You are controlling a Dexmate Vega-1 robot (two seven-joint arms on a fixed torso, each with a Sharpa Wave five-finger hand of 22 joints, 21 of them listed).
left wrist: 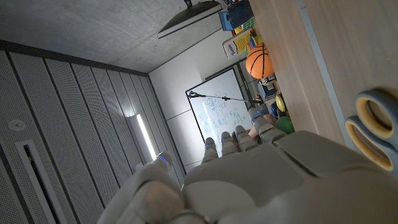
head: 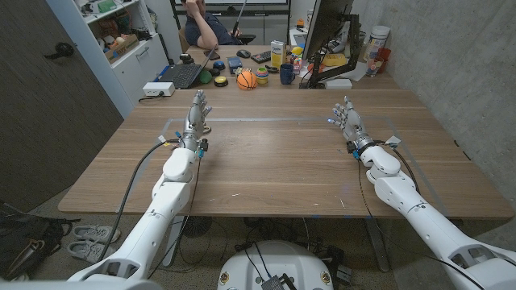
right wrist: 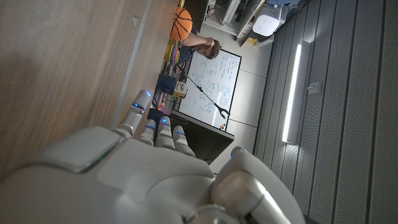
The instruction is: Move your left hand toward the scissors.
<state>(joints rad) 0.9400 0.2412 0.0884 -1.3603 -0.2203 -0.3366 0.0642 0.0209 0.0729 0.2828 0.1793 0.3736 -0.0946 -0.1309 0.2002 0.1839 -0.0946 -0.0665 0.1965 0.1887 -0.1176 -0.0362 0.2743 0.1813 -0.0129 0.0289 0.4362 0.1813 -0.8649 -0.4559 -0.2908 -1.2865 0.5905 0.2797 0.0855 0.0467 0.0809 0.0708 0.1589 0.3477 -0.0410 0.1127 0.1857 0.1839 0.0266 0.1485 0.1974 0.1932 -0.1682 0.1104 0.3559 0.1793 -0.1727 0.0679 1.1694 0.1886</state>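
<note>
The scissors' (left wrist: 375,127) grey-blue handle loops with yellow lining lie on the wooden table (head: 274,161), close beside my left hand (left wrist: 249,174) in the left wrist view. In the head view my left hand (head: 198,108) hovers above the table's left part, fingers apart and reaching away from me, holding nothing; I cannot make out the scissors there. My right hand (head: 348,120) hovers above the right part of the table, fingers spread and empty, and it also shows as my right hand (right wrist: 143,168) in the right wrist view.
Along the back edge sit a small basketball (head: 247,79), a laptop (head: 181,75), a blue mug (head: 287,74) and a monitor (head: 326,32) among clutter. A person (head: 211,24) sits behind the table. A grey wall runs along the right.
</note>
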